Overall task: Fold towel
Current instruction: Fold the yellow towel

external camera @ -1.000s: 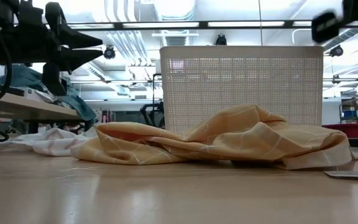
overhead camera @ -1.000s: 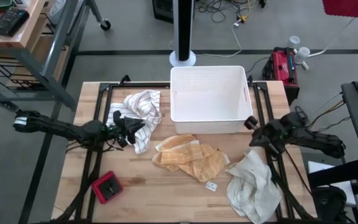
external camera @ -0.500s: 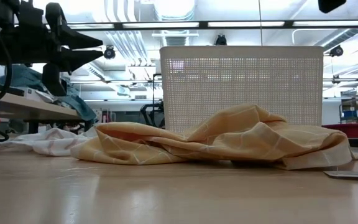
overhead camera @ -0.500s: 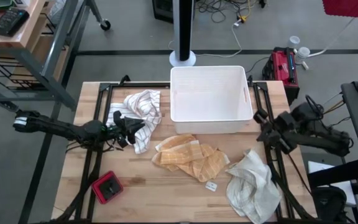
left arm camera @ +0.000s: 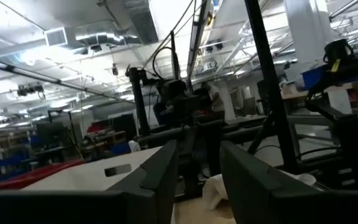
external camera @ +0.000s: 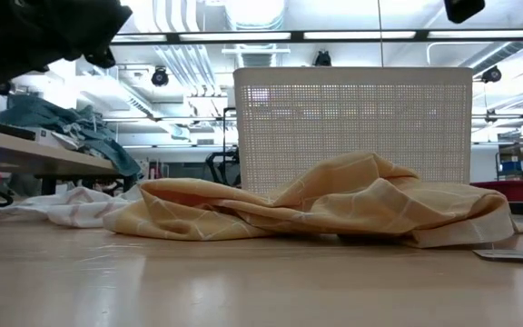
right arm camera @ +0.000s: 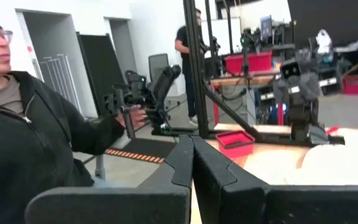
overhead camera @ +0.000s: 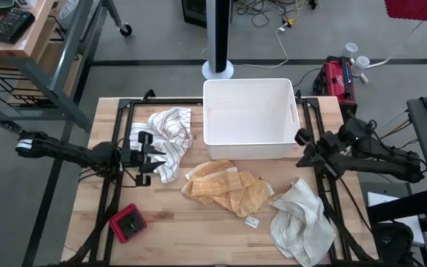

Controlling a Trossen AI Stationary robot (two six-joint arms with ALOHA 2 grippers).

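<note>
Three crumpled towels lie on the wooden table. An orange checked one (overhead camera: 228, 188) is in the middle and also fills the low view (external camera: 334, 209). A white striped one (overhead camera: 167, 133) lies far left, and a cream one (overhead camera: 301, 219) lies near right. My left gripper (overhead camera: 153, 157) hovers open above the striped towel's near edge, well above the table (external camera: 53, 36); its fingers (left arm camera: 160, 171) are apart with nothing between them. My right gripper (overhead camera: 302, 148) is shut and empty (right arm camera: 191, 165), held high beside the basket's right near corner.
A white perforated basket (overhead camera: 250, 119) stands at the far middle of the table. A red and black block (overhead camera: 128, 224) sits near left, and a small white tag (overhead camera: 252, 221) lies by the orange towel. A person (right arm camera: 36, 124) stands beyond the table.
My left gripper has rolled about its own axis and tipped slightly upward, staying over the striped towel. My right gripper has risen, leaving all but the top edge of the low view. The towels have not moved.
</note>
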